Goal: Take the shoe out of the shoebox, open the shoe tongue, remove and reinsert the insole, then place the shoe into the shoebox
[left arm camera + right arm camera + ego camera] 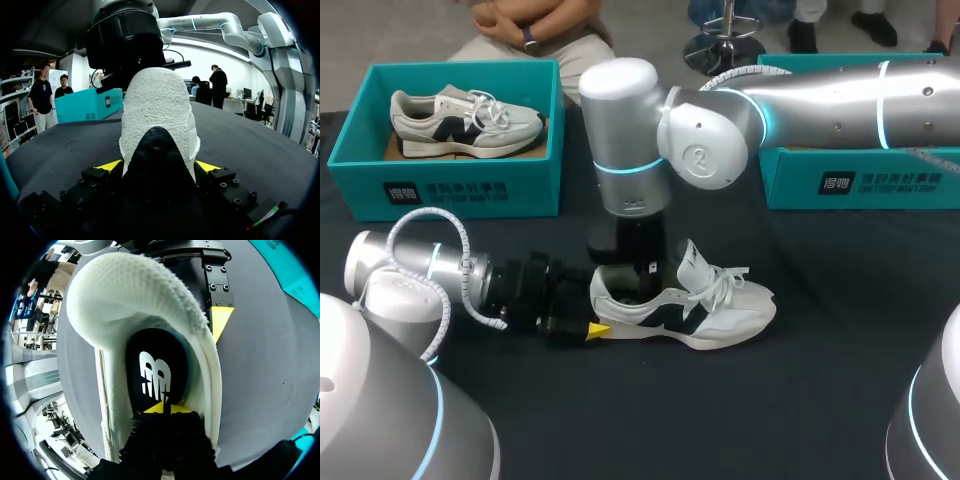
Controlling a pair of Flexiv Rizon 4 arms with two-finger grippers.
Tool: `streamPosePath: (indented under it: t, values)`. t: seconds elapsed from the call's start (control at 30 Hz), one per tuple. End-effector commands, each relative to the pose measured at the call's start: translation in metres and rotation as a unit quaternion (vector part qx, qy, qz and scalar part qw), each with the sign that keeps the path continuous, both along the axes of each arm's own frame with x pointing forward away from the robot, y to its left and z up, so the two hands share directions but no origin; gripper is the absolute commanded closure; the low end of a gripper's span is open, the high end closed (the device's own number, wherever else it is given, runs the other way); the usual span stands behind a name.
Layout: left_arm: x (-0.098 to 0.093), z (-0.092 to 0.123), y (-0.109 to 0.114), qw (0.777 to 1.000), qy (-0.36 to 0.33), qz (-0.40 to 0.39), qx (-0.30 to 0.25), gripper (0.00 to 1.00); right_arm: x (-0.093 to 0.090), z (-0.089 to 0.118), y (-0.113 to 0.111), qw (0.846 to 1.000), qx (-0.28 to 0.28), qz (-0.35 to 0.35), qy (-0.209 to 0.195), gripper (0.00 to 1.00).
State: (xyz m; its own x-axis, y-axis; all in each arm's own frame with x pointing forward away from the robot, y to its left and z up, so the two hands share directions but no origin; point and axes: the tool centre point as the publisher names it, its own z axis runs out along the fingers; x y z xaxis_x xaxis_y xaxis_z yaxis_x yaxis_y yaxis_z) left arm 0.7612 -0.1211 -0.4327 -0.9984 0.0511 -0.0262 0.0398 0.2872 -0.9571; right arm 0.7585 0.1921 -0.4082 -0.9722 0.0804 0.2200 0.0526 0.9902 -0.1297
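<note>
A white-and-navy shoe lies on its sole mid-table, toe pointing right. My left gripper comes in from the left at table height. Its yellow fingertips press on both sides of the heel, so it is shut on the shoe. From above, my right gripper reaches into the shoe's mouth, where its tips are hidden in the head view. In the right wrist view the right gripper is pinched shut on the middle part of the black insole, which lies flat inside the shoe.
A teal shoebox at the back left holds a second matching shoe. Another teal shoebox stands at the back right, partly behind my right arm. Dark cloth covers the table around the shoe.
</note>
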Motion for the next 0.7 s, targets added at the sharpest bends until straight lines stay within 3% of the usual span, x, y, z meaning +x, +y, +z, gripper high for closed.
streamPosePath:
  t: [0.03, 0.7]
  values:
    - [0.003, -0.005, -0.001, 1.000, 0.000, 0.002, 0.000, 1.00, -0.017, -0.005, -0.003, 1.000, 0.004, -0.002, -0.009, 1.00]
    - [0.003, -0.005, -0.001, 1.000, 0.000, 0.002, 0.000, 1.00, -0.014, 0.037, -0.009, 0.999, 0.000, -0.014, -0.051, 1.00]
